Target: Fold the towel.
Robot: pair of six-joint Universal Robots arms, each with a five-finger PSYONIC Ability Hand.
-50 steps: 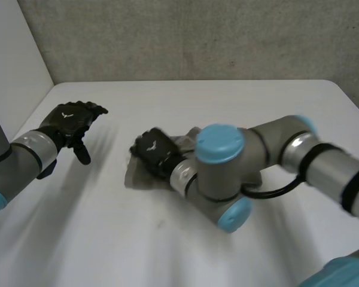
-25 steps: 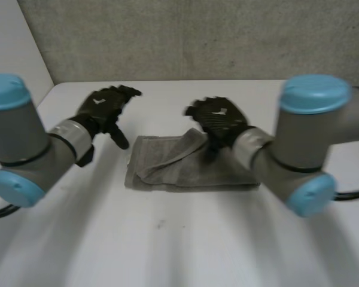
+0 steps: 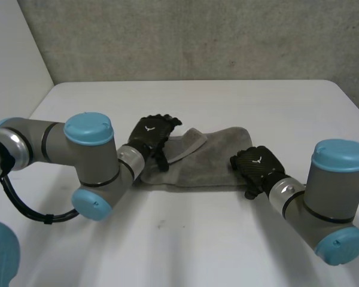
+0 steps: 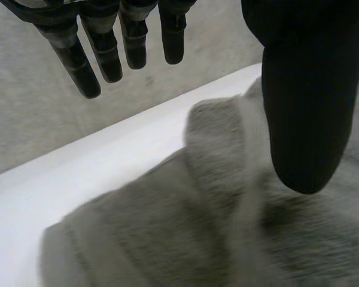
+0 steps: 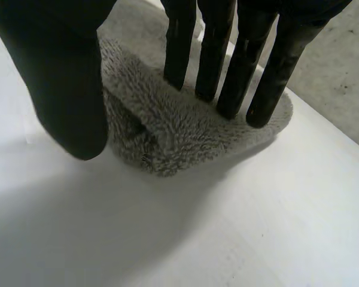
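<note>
Your grey towel (image 3: 209, 162), midway between the table's (image 3: 167, 251) side edges: left hand (image 3: 149, 134) slack above one end, right hand (image 3: 257, 166) unclenched, touching the other.

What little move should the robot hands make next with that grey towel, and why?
Probably close the right robot hand on the towel end: its straight fingers rest on the cloth with the thumb beside the edge, nothing gripped yet. The left robot hand hangs open over the other end.
</note>
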